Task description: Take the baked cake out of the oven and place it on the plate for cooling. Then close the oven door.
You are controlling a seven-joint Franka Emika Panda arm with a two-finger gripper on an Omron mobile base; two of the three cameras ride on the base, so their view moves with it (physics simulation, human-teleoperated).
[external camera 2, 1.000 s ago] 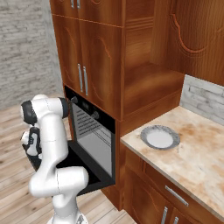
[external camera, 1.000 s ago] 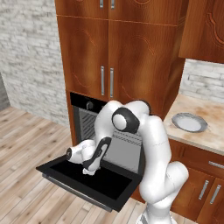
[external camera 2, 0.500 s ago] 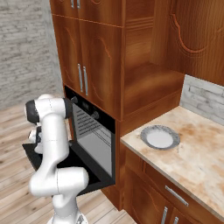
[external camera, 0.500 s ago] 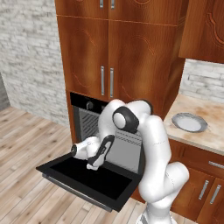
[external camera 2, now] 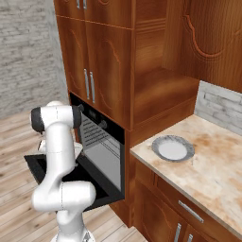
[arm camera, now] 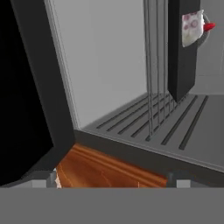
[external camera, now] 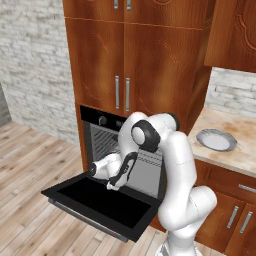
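1. I have the hand (external camera: 114,184) fully spread and holding nothing, just above the lowered oven door (external camera: 100,202).
2. Through the hand camera I see the baked cake (arm camera: 192,27) at about 1 o'clock, sitting on a dark tray (arm camera: 181,52) inside the oven (external camera: 127,155).
3. The plate (external camera: 216,140) rests on the countertop (external camera 2: 212,170), at 3 o'clock from the oven.
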